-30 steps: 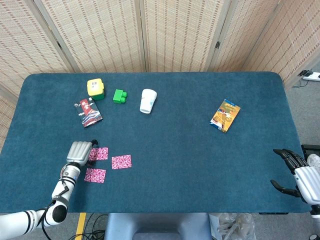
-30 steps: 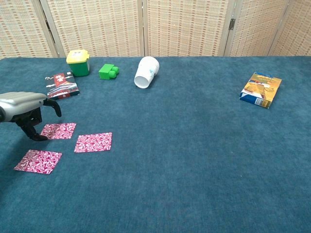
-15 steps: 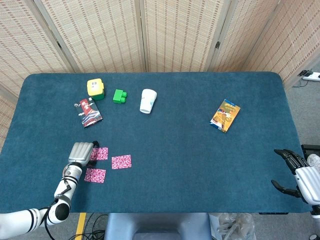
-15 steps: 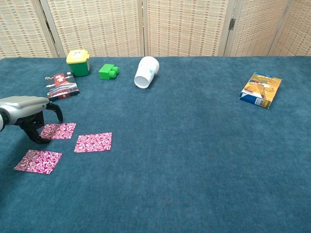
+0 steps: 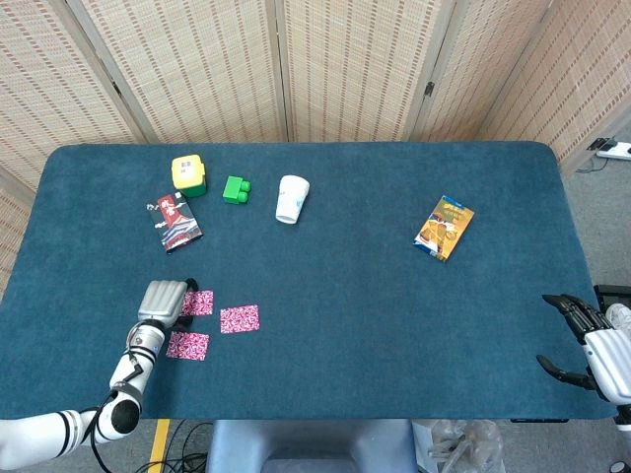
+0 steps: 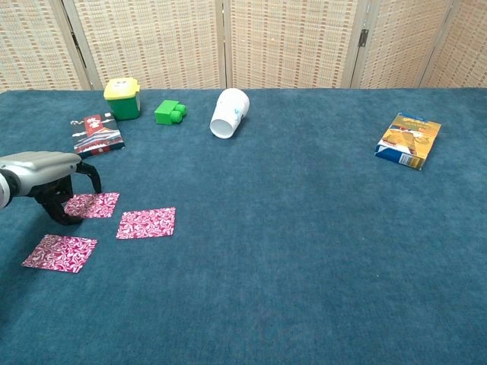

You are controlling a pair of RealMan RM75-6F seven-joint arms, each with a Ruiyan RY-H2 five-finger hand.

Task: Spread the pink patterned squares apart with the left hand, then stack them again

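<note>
My left hand (image 6: 46,176) sits lower and slightly rightward than before, fingertips (image 6: 70,219) at the farthest pink square (image 6: 92,204).

My test room, a lab-like setup, woven folding screens (image 5: 325,69) walling off my blue-carpeted counter (image 5: 345,286), grey floor beyond, power strip (image 5: 613,150)

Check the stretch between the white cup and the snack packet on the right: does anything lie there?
Nothing does. In both views only bare blue cloth lies between the white cup and the snack packet.
</note>
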